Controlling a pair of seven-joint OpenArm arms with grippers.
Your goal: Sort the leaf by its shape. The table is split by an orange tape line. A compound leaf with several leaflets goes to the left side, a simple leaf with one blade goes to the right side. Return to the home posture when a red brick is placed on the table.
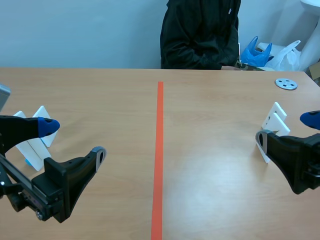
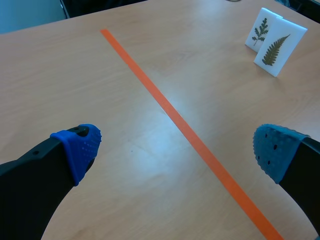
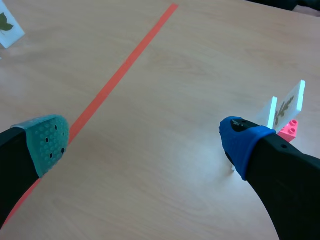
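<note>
Two white leaf cards point(image 1: 34, 141) stand on the left side of the orange tape line point(image 1: 159, 150); the right wrist view shows one of them point(image 3: 7, 26) with a single dark blade. On the right side stand two more cards point(image 1: 275, 121), one with a fern frond point(image 2: 279, 48) and one with a small divided sprig point(image 2: 261, 28). They rest on a pink block point(image 3: 288, 131). My left gripper point(image 1: 73, 140) hangs open beside the left cards with nothing in it. My right gripper point(image 1: 285, 129) is open close to the right cards, also holding nothing.
A person in black point(image 1: 200, 35) sits across the table. A blue bag point(image 1: 255, 52) and a white bag point(image 1: 287, 56) lie at the far right, with a grey disc point(image 1: 286, 83) on the table near them.
</note>
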